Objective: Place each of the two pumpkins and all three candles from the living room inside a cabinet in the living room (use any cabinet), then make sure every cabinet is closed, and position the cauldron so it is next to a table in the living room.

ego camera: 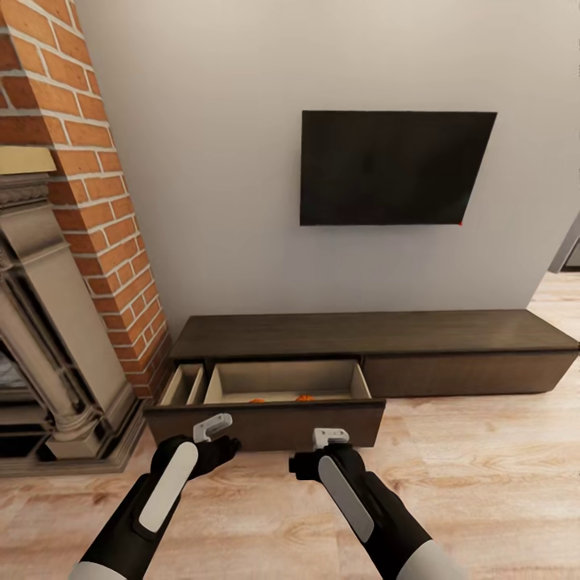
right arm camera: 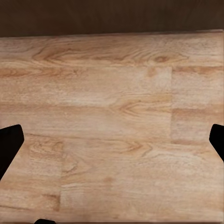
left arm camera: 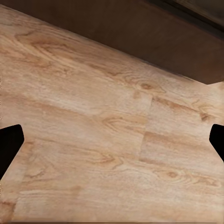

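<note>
Your left gripper [ego camera: 216, 427] and right gripper [ego camera: 331, 437] hang spread wide and empty over the plank floor [left arm camera: 93, 140], just short of the open drawer [ego camera: 266, 423], whose long front runs crosswise to both. Only the head view shows two pumpkins [ego camera: 304, 397] inside the cabinet [ego camera: 379, 334].

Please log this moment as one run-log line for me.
cabinet: left drawer open | pumpkins: orange tops visible inside drawer | left hand: open, empty | right hand: open, empty | both above floor
</note>
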